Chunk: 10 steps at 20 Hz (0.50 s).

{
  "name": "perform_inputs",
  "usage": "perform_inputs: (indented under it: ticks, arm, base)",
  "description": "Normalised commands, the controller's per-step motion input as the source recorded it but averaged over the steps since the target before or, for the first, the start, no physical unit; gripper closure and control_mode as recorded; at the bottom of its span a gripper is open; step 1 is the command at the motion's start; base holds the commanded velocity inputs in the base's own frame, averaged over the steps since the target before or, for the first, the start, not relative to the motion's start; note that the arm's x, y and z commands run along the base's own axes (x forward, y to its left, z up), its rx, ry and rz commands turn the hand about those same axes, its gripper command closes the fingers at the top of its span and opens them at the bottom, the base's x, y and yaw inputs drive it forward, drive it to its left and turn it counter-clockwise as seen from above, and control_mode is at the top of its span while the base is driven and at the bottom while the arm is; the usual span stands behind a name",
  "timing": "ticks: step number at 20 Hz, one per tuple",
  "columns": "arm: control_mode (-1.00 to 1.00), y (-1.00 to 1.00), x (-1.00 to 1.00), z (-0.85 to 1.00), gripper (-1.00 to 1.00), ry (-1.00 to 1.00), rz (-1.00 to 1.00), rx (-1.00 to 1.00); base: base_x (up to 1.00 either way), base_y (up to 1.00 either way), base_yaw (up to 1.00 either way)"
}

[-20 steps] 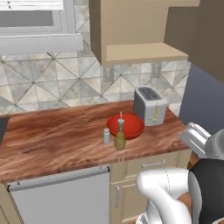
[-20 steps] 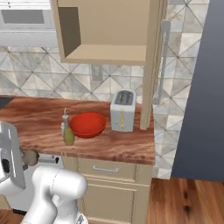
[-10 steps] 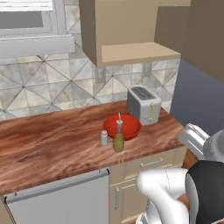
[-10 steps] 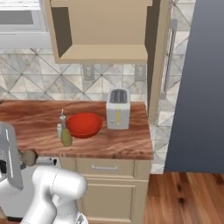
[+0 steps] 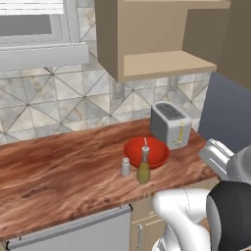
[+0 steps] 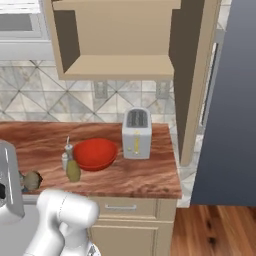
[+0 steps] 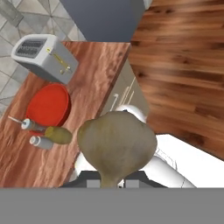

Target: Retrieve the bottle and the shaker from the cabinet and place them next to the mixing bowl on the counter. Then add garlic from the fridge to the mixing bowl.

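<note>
Pinching the garlic (image 7: 116,146) in the hand (image 7: 110,183), hanging near-left of the desk (image 6: 145,172); red bowl (image 6: 95,153) sitting far-right, ahead.

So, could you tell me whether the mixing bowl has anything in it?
Empty: the mixing bowl shows only bare red inside.

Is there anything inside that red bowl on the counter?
The red bowl looks empty: its inside shows plain red in all views. The olive bottle and small grey shaker stand in front and hide a part of its near rim.
</note>
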Motion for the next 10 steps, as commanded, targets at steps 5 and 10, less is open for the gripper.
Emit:
perform_inputs:
  ticks: [5, 10]
  arm:
    - [1.0, 0.0, 0.0, 0.0, 1.0, 0.0, 0.0, 0.0]
    - [1.0, 0.0, 0.0, 0.0, 1.0, 0.0, 0.0, 0.0]
  base:
    - [0.46, -0.07, 0.0]
    - [0.12, -0.08, 0.01]
